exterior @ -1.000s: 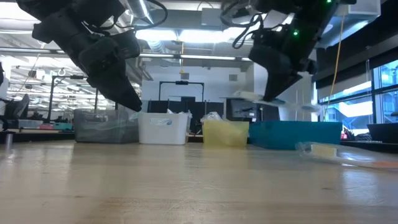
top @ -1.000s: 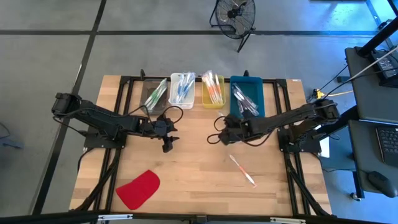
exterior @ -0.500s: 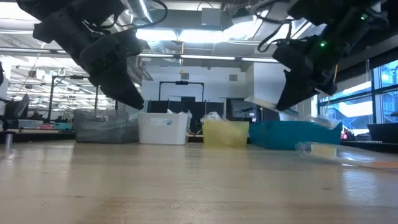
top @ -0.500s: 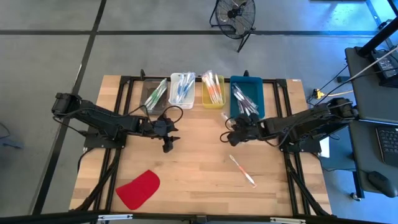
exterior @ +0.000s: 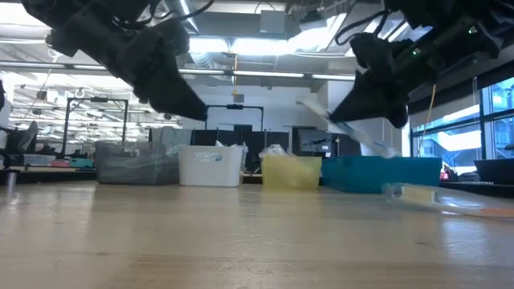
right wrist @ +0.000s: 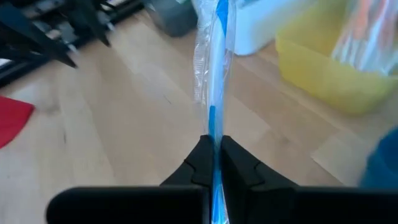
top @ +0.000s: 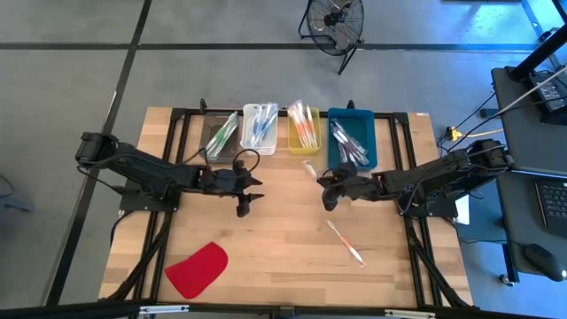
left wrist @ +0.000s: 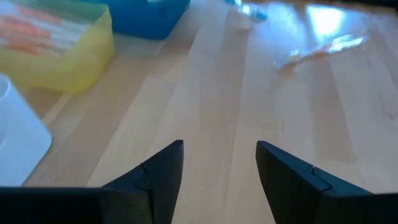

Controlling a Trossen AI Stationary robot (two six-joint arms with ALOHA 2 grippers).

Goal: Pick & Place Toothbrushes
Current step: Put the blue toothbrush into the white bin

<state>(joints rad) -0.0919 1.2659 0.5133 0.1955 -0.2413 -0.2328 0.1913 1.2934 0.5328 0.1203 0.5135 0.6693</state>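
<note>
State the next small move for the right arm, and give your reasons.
Probably hold the blue toothbrush about where it is and turn it for the left gripper to take. The right hand grips it above the table, just short of the bins, and the white bin holds similar blue ones.

Looked over every view for lettering, found nothing readable. No labels, brand marks, numbers or signs legible anywhere, not on the table, the arms or in the room behind.
</note>
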